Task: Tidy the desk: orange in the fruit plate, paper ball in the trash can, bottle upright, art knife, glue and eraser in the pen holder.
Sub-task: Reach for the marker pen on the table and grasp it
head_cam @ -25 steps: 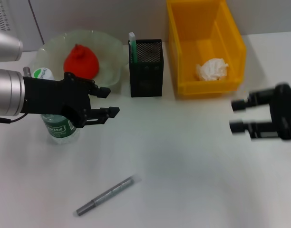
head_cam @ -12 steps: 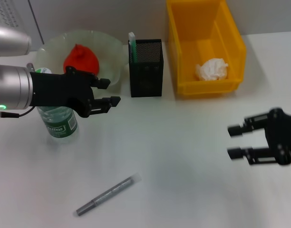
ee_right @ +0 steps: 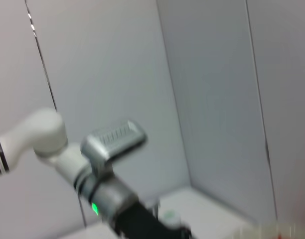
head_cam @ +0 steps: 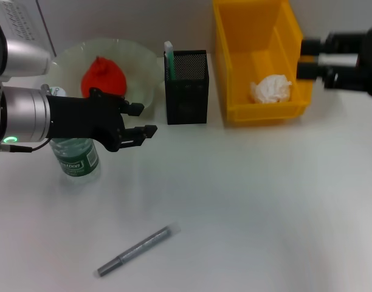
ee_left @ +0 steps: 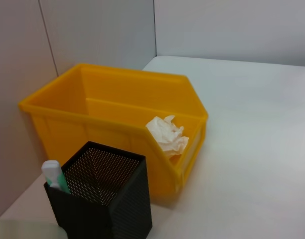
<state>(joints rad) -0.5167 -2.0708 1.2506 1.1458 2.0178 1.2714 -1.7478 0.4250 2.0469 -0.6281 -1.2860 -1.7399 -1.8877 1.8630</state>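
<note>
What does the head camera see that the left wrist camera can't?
Only the head view shows the orange in the green plate, the standing bottle, the grey glue stick on the desk, and both claws, left and right, open. The left wrist view adds nothing new. Both show the yellow bin holding the paper ball, and the black mesh cup with the green knife.

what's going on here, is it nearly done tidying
Mostly done. The orange sits in the fruit plate, the paper ball is in the trash can, the bottle stands upright, and the art knife is in the pen holder. The glue lies on the desk. The left gripper hovers open by the bottle; the right gripper is up beside the trash can.
</note>
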